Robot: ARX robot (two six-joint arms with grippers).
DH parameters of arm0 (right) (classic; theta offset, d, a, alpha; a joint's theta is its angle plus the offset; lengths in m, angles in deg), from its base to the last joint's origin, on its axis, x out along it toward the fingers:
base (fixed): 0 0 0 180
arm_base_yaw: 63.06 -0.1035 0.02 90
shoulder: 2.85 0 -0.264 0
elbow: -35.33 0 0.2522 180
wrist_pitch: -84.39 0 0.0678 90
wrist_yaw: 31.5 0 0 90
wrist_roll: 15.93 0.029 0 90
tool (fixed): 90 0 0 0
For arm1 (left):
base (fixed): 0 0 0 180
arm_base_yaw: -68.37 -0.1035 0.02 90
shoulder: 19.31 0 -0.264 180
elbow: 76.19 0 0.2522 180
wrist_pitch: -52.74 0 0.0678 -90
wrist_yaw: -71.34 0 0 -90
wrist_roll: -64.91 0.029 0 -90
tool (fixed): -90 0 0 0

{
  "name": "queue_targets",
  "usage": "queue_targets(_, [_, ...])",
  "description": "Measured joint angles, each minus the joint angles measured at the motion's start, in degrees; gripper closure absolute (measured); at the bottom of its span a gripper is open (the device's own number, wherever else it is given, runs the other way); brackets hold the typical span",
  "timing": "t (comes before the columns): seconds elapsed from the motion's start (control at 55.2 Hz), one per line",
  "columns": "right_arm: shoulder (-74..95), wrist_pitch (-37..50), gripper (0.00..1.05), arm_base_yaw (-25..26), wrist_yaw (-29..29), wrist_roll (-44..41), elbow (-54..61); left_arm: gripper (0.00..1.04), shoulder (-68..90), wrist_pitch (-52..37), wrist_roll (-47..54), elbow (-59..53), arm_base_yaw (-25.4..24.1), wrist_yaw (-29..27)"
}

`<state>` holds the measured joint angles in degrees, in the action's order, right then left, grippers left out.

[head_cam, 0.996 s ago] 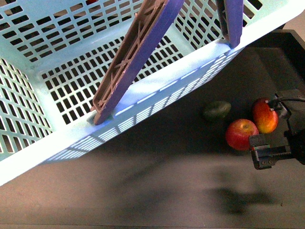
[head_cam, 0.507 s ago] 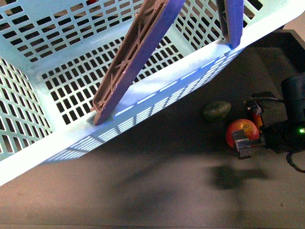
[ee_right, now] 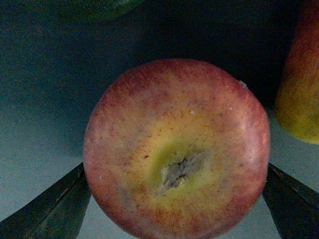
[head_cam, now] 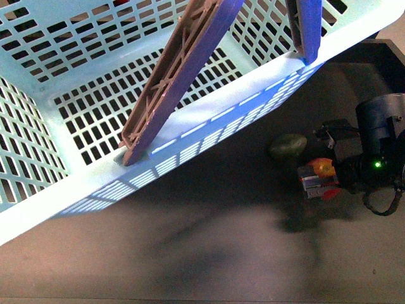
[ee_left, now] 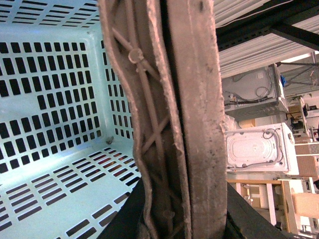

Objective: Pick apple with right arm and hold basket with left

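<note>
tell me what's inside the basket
In the basket I see its own grey-brown handles and no fruit on the slotted floor. A red sliver at the frame's top is unidentifiable; the handles hide some floor.

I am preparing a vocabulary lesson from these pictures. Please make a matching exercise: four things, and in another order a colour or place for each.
Things:
1 apple
2 basket
3 basket handle
4 table

Colour or place:
a brownish
b dark, lying under the fruit
c light turquoise
d between the fingers of the right gripper

Pairs: 1-d, 2-c, 3-a, 4-b
</note>
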<state>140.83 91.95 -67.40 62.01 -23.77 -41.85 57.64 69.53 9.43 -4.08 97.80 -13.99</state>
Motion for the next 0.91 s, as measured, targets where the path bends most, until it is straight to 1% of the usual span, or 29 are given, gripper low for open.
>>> queue_targets(0.054, [0.3, 0.2, 0.21, 0.0, -0.2, 0.3, 0.0, 0.87, 0.0, 0.0, 0.0, 0.0, 0.0, 0.0])
queue_targets(0.091, [0.3, 0.6, 0.25, 0.0, -0.2, 0.4, 0.2, 0.87, 0.0, 0.0, 0.0, 0.0, 0.0, 0.0])
queue_targets(0.163, [0.3, 1.8, 0.3, 0.0, -0.5, 0.7, 0.6, 0.87, 0.0, 0.0, 0.0, 0.0, 0.0, 0.0])
queue_targets(0.217, [0.3, 2.5, 0.32, 0.1, -0.7, 0.9, 1.1, 0.87, 0.0, 0.0, 0.0, 0.0, 0.0, 0.0])
queue_targets(0.38, [-1.2, 5.3, 0.33, 1.2, -1.6, 1.1, 4.7, 0.87, 0.0, 0.0, 0.0, 0.0, 0.0, 0.0])
queue_targets(0.507, [-4.5, 7.6, 0.33, 3.3, -1.7, 1.1, 8.6, 0.87, 0.0, 0.0, 0.0, 0.0, 0.0, 0.0])
queue_targets(0.724, [-14.7, 10.5, 0.33, 9.8, -3.6, 0.4, 15.5, 0.87, 0.0, 0.0, 0.0, 0.0, 0.0, 0.0])
queue_targets(0.905, [-26.1, 9.6, 0.33, 14.3, -6.9, -0.6, 20.3, 0.87, 0.0, 0.0, 0.0, 0.0, 0.0, 0.0])
